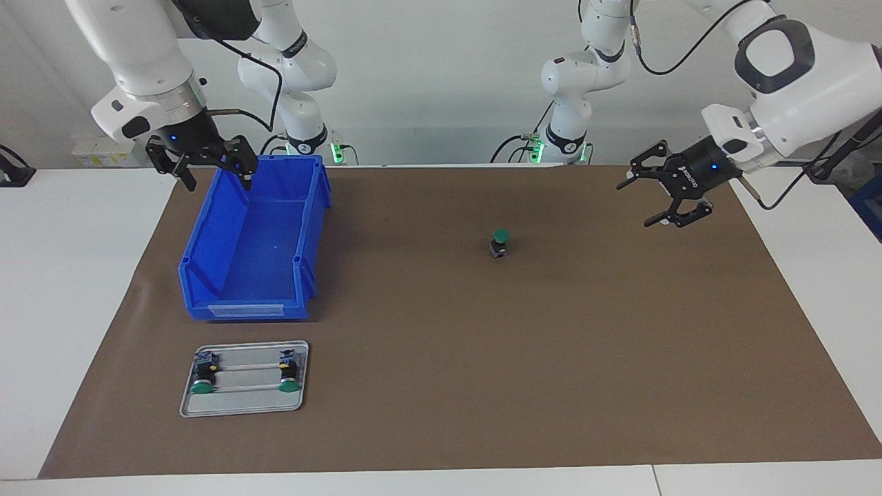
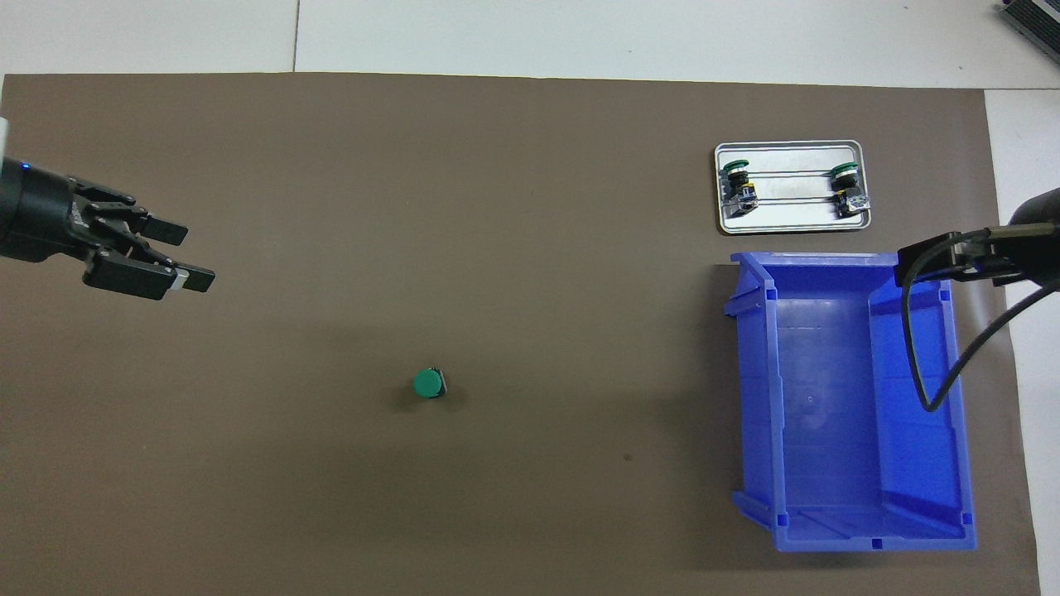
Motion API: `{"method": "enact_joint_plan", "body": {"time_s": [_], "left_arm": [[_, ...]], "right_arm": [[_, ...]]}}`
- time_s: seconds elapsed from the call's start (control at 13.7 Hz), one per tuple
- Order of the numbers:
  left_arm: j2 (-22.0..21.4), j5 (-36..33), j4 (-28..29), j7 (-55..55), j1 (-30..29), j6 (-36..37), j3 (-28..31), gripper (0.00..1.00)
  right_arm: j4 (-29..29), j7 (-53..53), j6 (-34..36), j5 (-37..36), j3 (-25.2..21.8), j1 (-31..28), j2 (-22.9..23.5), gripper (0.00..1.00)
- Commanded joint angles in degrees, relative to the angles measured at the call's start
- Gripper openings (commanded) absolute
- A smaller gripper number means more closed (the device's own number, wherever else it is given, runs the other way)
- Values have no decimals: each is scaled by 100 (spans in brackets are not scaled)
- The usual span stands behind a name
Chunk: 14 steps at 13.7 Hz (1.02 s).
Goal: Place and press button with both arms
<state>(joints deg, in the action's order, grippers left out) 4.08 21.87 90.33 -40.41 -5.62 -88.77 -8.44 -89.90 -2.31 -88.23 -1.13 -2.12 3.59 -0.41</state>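
One button (image 1: pixel 499 242) (image 2: pixel 429 383) stands upright on the brown mat, green cap up, near the middle of the table and alone. My left gripper (image 1: pixel 637 203) (image 2: pixel 192 257) hangs open in the air over the mat toward the left arm's end, well apart from the button and holding nothing. My right gripper (image 1: pixel 218 180) is open and empty above the rim of the blue bin (image 1: pixel 207 241) (image 2: pixel 911 397) at the end of the bin farther from the robots. Neither gripper touches anything.
A metal tray (image 1: pixel 241 406) (image 2: pixel 791 219) lies farther from the robots than the bin. Two more buttons (image 1: pixel 202 375) (image 1: pixel 289 375) lie on their sides on it. The bin's inside shows nothing. White table borders the mat (image 1: pixel 551 386).
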Motion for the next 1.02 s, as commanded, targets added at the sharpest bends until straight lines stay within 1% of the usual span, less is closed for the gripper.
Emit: {"method": "enact_joint_plan", "body": {"time_s": [0.0, 0.07, 0.15, 0.29, 0.36, 0.51, 0.58, 0.73, 0.95], "left_arm": [[-161, -1558, 55, 1706, 884, -212, 53, 89], [-205, -1737, 90, 2199, 983, -142, 53, 96], [-267, -1765, 212, 2631, 992, -98, 53, 99], [-364, -1791, 406, 3169, 940, -53, 61, 99], [-373, -1922, 398, 3258, 905, -53, 70, 99], [-346, -2544, 328, 3276, 887, -132, 123, 100], [-338, -2617, 319, 3276, 791, -167, 140, 100], [-337, -2600, 266, 3189, 388, -211, 140, 100], [-381, -2574, 249, 2995, 255, -176, 193, 100]], "right_arm": [[-98, -76, 34, -10, 62, -51, -109, 100], [-98, -76, 34, -10, 62, -60, -109, 100], [-98, -76, 34, -10, 62, -51, -109, 100], [-98, -76, 34, -10, 62, -51, -109, 100], [-98, -76, 34, -10, 62, -51, -109, 100], [-98, -76, 43, -10, 62, -51, -109, 100], [-98, -76, 34, -10, 62, -51, -109, 100], [-89, -76, 34, -10, 62, -60, -109, 100], [-89, -76, 34, -10, 62, -60, -109, 100]]}}
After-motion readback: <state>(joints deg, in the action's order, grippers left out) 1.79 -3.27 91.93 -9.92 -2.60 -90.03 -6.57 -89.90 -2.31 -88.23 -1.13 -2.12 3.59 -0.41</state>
